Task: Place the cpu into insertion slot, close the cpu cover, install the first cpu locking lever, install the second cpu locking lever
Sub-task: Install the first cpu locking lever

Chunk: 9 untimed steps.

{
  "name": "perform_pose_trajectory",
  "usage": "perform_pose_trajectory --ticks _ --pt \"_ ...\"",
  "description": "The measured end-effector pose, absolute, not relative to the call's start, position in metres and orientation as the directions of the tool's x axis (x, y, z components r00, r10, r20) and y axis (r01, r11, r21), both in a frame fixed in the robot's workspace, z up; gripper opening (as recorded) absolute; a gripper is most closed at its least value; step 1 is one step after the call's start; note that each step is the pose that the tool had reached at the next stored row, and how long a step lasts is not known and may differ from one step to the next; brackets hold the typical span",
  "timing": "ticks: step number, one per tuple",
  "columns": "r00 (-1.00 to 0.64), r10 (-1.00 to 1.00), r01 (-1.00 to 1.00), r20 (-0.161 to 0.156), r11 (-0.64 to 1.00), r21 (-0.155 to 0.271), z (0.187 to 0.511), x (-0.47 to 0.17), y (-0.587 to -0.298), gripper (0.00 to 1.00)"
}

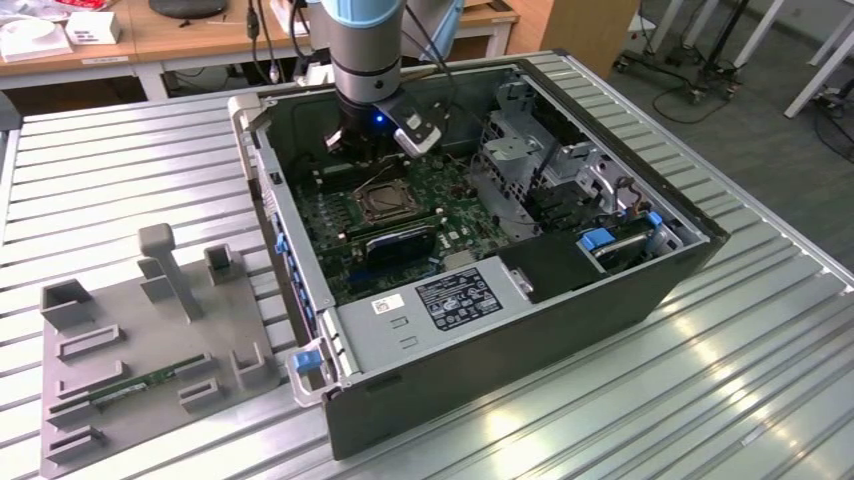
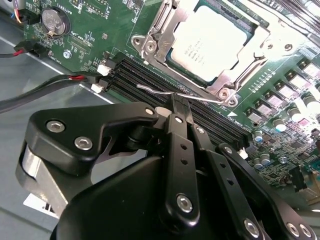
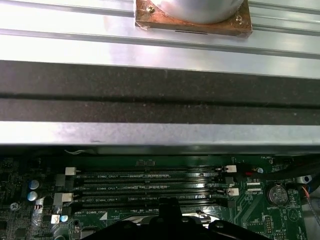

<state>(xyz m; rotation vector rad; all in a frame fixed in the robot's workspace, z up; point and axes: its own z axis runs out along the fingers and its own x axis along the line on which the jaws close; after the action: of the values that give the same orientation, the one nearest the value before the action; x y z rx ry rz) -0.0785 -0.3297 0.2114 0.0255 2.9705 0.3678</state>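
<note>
My gripper [image 2: 178,101] had its fingers pressed together, the tips against the thin locking lever [image 2: 150,89] over the memory slots [image 2: 125,75]. The cpu [image 2: 212,42] sat in the insertion slot [image 2: 239,21], with the cpu cover [image 2: 156,37] down around it. I judged a slow, straight push best, so that the wire would not slip off.

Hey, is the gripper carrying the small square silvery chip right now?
No, the small square silvery-topped cpu lies seated on the green motherboard in the second wrist view, apart from the black gripper.
</note>
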Motion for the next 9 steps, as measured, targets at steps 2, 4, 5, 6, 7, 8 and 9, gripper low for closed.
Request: perform_pose_trajectory --ticks 2,4,5,6,7,8,9 --pt "-0.989 0.035 -0.001 -0.145 0.97 0.244 0.2106 -0.0784 -0.3295 0.11" --pt "-0.989 0.035 -0.001 -0.145 0.97 0.244 0.2102 -0.0782 -0.3293 0.11" --pt "-0.989 0.035 -0.001 -0.145 0.97 0.244 0.2101 -0.0781 -0.3292 0.11" --pt "-0.989 0.035 -0.001 -0.145 0.97 0.244 0.21 -0.0778 -0.3291 0.11" --pt "-0.989 0.035 -0.002 -0.145 0.97 0.244 0.2099 -0.0774 -0.3291 0.11" --pt "-0.989 0.035 -0.001 -0.145 0.97 0.244 0.2098 -0.0769 -0.329 0.11" --pt "-0.989 0.035 -0.001 -0.145 0.97 0.244 0.2097 -0.0764 -0.329 0.11"
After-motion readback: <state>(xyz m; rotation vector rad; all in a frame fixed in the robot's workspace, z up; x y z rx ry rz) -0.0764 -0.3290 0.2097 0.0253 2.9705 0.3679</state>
